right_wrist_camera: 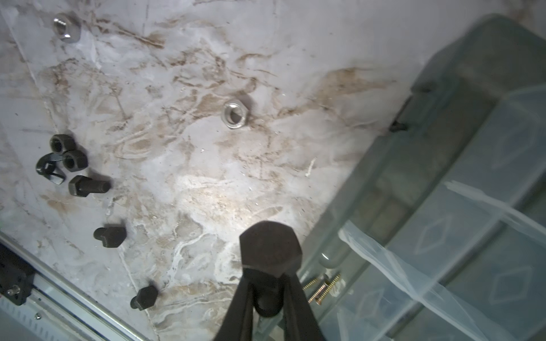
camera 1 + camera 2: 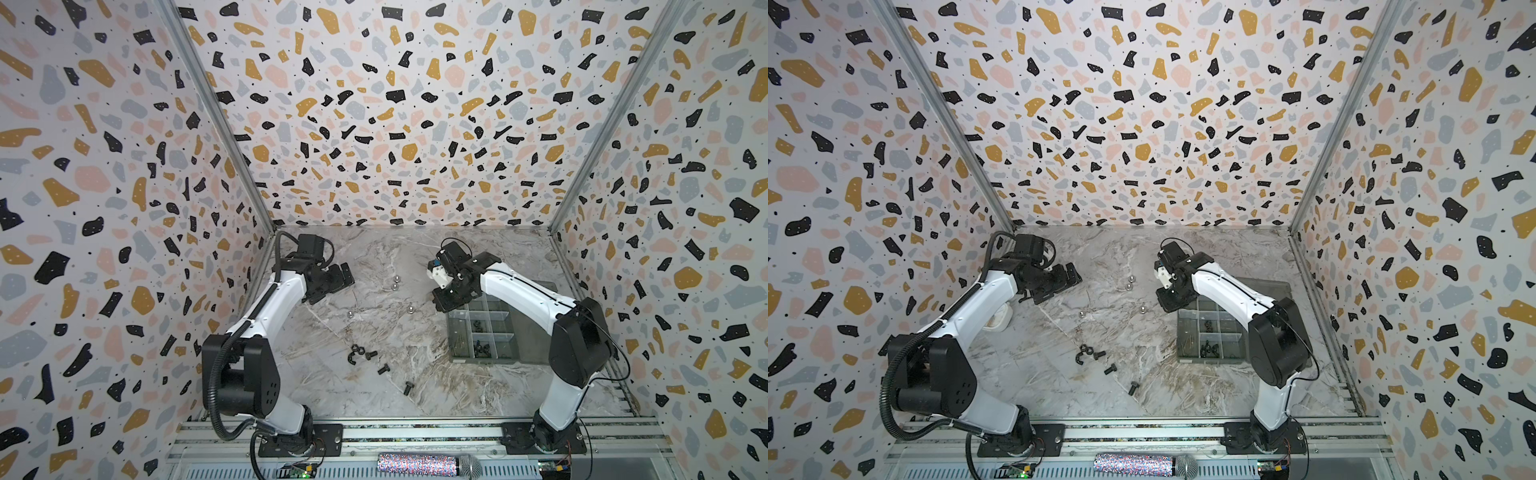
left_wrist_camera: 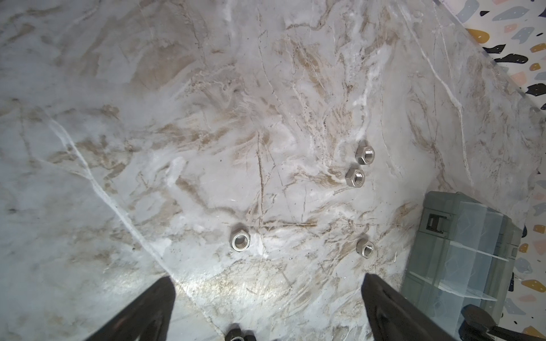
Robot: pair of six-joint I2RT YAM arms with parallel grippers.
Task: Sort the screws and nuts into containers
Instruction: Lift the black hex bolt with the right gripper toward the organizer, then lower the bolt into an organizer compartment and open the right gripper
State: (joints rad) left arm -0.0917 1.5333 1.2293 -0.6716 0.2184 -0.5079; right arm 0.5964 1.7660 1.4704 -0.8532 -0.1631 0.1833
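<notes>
W/ the black bolt (image 1: 270,251) pinched under its head in the right gripper (image 1: 269,280) just beside the box (image 1: 378,165) edge, it's to be carried over the bolts' compartment (image 2: 481,348) before release; left gripper (image 3: 267,279) wide open, empty.

a: box location?
b: organiser box (image 2: 490,361) on the table (image 2: 374,249), right side.
a: loose parts?
b: four nuts (image 2: 394,286) mid-table, left of box. nut cluster (image 2: 356,352) nearer front, three bolts (image 2: 383,368) trailing front-right of it.
</notes>
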